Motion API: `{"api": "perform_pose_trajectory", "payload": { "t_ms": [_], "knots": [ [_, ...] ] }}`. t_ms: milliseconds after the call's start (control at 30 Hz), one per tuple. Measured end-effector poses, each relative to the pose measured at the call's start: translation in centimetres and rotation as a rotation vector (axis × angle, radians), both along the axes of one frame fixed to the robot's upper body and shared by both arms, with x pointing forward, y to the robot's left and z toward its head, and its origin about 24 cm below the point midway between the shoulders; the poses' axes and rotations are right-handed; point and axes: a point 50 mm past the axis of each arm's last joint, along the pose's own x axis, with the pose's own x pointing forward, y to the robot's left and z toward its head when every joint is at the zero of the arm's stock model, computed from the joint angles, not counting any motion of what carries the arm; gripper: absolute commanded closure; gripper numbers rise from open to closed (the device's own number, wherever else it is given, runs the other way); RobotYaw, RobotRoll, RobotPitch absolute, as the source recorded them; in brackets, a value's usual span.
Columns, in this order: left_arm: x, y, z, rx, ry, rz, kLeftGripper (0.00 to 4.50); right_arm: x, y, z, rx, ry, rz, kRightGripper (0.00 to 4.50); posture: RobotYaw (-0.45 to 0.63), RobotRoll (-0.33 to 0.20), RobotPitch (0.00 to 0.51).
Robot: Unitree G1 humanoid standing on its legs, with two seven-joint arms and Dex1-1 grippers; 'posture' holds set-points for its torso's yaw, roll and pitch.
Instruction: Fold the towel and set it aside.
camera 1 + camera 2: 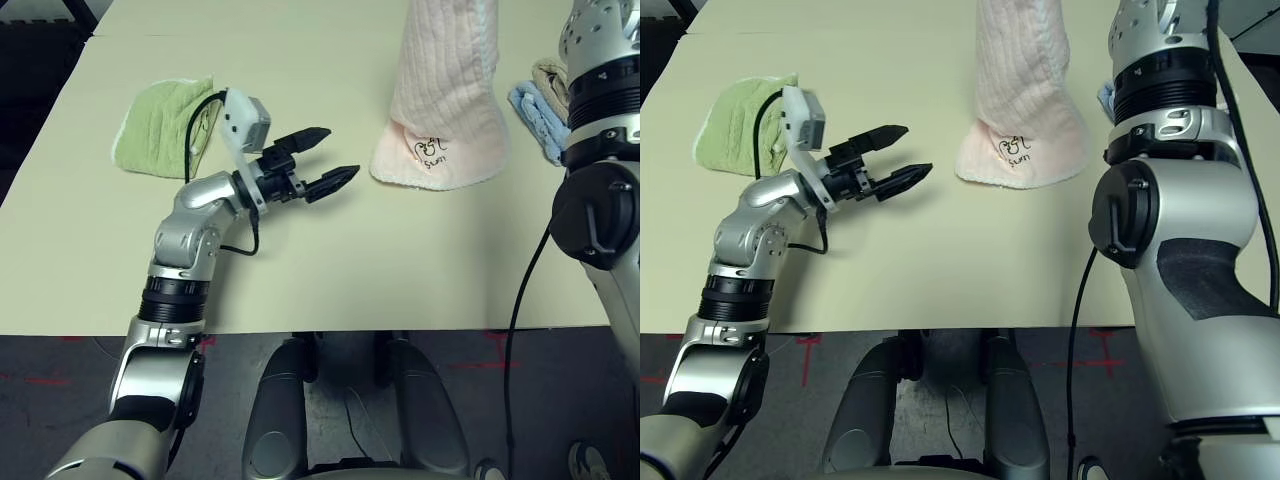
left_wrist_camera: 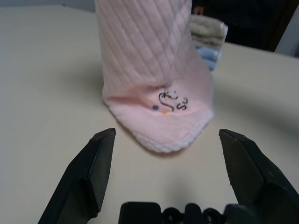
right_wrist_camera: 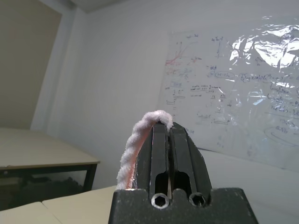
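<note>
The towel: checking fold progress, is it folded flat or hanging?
Hanging: the towel drapes down from the shut right tool, only its printed lower end resting on the table.
</note>
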Motion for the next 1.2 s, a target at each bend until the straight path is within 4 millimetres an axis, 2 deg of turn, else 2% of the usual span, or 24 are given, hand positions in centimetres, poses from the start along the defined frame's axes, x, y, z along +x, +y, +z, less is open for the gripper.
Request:
{"api": "perform_pose_trajectory", "payload": {
  "t_ms": [133,333,433,567,700,867,1000,1200],
  "knots": [
    [0.2,-0.8,-0.6,0.089,-0.045,0.046,0.0,0.1,0.1,0.1,0.019,0.017,-0.036,4.47,0.01,0.0,0.311],
    [0.6,-0.5,-1.1,0.13,-0.063,0.093,0.0,0.3,0.0,0.5,0.086,0.037,-0.107,4.47,0.0,0.0,0.313],
    [0.7,-0.4,-1.2,0.129,-0.059,0.097,0.0,-0.1,0.1,2.0,0.148,0.028,-0.132,4.47,0.01,0.0,0.315],
    [0.9,-0.1,-1.1,0.123,-0.056,0.109,0.0,-1.5,0.8,5.2,0.241,-0.016,-0.124,4.47,0.02,0.0,0.316],
    [1.0,0.1,-0.8,0.111,-0.069,0.12,0.0,-2.4,0.8,6.7,0.316,-0.051,-0.117,4.47,0.02,0.0,0.315],
    [1.1,0.1,-0.7,0.099,-0.071,0.13,0.0,-1.8,0.9,5.9,0.282,-0.038,-0.11,4.47,0.02,0.0,0.317],
    [1.1,-0.5,-0.7,0.061,-0.072,0.13,0.0,-0.2,0.5,3.6,0.254,0.035,-0.13,4.47,0.01,0.0,0.318],
    [0.9,-4.7,1.0,-0.095,-0.116,0.068,0.0,-0.1,0.4,3.5,0.246,0.053,-0.137,4.47,0.02,0.0,0.318]
  ]
}}
